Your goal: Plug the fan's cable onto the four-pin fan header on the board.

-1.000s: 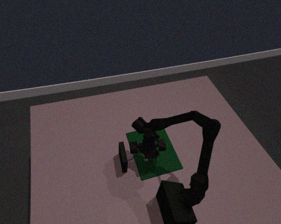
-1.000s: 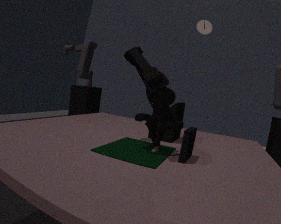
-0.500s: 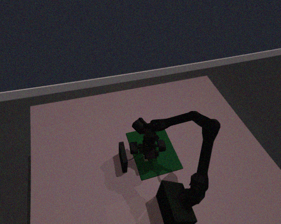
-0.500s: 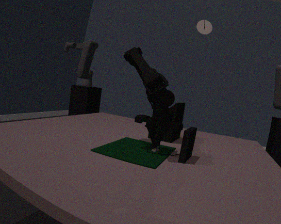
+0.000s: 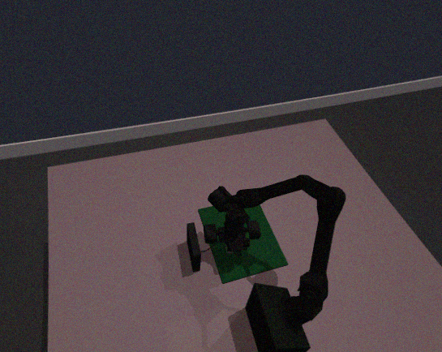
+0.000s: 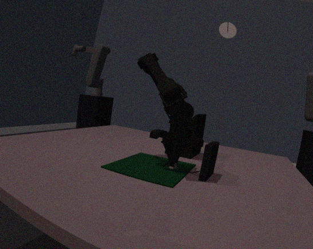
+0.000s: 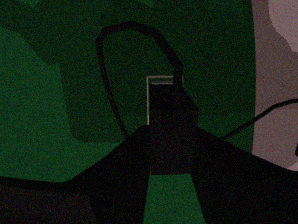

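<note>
My gripper [image 7: 166, 132] [image 6: 173, 166] is shut on the dark plug [image 7: 172, 135], which fills the space between the fingertips in the wrist view. The plug is over the pale-outlined header [image 7: 148, 102] on the green board [image 7: 35, 75] [image 5: 266, 251] [image 6: 134, 166]. The header's left and far edges show beside the plug; the rest is hidden. How deep the plug sits cannot be seen. The dark cable [image 7: 102, 70] loops up from the plug and back past the fingers. The dark fan [image 5: 193, 247] [image 6: 209, 162] stands upright beside the board.
The cable [image 7: 270, 110] [image 6: 194, 172] runs low from the board's edge to the fan. The arm's dark base block [image 5: 270, 316] stands near the board on the pale table [image 5: 108, 203]. Two other arms [image 6: 96, 66] [image 6: 312, 97] stand beyond the table.
</note>
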Controlling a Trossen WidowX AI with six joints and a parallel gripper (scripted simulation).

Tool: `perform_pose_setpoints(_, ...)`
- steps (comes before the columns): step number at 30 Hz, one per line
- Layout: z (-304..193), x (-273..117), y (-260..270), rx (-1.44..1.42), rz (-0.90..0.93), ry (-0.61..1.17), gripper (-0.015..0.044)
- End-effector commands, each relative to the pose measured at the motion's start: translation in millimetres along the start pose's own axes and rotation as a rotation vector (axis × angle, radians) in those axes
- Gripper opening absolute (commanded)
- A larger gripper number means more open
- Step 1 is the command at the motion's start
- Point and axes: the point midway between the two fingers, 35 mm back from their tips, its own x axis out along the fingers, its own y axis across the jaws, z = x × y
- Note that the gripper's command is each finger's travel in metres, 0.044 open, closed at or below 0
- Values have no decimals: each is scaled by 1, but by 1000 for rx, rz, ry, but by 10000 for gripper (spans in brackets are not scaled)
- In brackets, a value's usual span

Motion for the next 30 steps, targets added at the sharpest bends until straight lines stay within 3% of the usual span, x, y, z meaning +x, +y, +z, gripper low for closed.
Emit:
perform_pose_setpoints(1, 0, 4, 0, -2, 3, -1, 0)
perform_pose_setpoints(11, 0, 1, 0, 0, 0, 0, 260)
perform_pose_setpoints(14, 0, -2, 0, 0, 0, 0, 260)
perform_pose_setpoints(19, 0, -55, -1, -2, 1, -1, 260)
perform_pose_setpoints(25, -6, -55, -2, -2, 0, -1, 260)
perform_pose_setpoints(30, -50, -58, -12, -1, -1, 1, 260)
